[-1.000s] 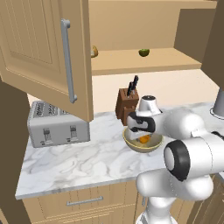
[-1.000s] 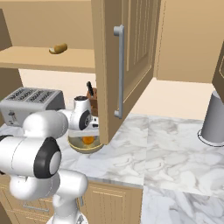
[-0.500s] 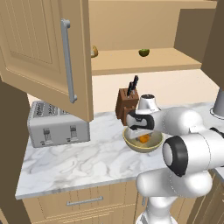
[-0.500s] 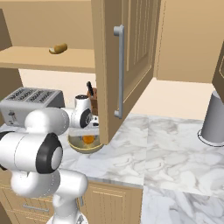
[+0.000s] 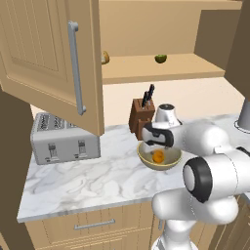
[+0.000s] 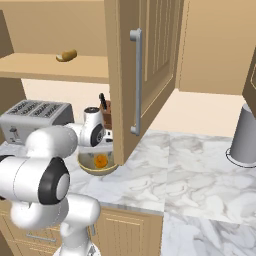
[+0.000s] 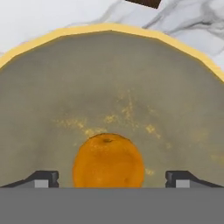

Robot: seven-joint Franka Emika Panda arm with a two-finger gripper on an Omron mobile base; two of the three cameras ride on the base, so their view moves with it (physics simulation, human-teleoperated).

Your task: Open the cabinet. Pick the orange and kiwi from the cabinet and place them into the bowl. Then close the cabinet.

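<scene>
One small bright orange fruit [image 7: 108, 160] lies in the wide tan bowl with a speckled yellowish inside [image 7: 52, 87], between the fingertips [image 7: 43, 178] of the pincer [image 7: 111, 179], which stand wide and clear of it; a second ago they looked closer on the fruit. Behind the pincer: dark wooden knife block [image 5: 141, 117]. To its left, a silver toaster [image 5: 61, 139]. Above, the light-wood cabinet door [image 5: 53, 53] hangs open; a dark green kiwi [image 5: 160, 58] and a tan-brown roundish item [image 5: 105, 58] sit on the shelf.

End effector [image 7: 112, 177] — jaws wide apart
</scene>
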